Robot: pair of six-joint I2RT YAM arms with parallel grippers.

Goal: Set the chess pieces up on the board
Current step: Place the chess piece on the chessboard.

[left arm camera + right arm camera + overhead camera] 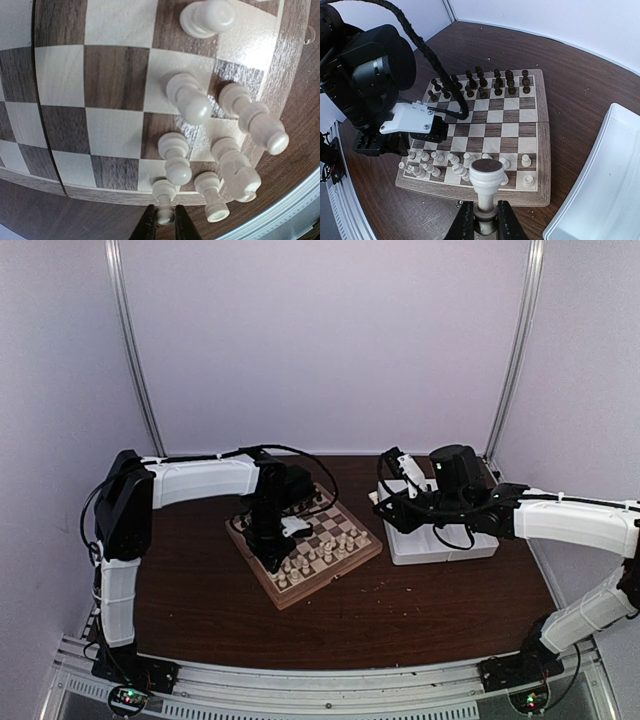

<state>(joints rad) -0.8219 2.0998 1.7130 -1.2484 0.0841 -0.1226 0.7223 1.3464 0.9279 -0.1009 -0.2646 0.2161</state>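
I had left claw pinching a smooth cream pawn at the glossy checkered board edge; right claw clenched a turned cream piece.

robot lab test cell: plain white panel walls, aluminium frame rail, brown table

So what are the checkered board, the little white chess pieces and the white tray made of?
Square checkered chessboard: looks like wood, glossy; grain streaks show in the dark squares and light gleams off it. Small cream-white chess pieces: smooth and slightly shiny with turned rings, maybe pale wood, maybe plastic; I cannot tell. White rectangular tray: probably plastic, plain, smooth, with thin rounded walls.
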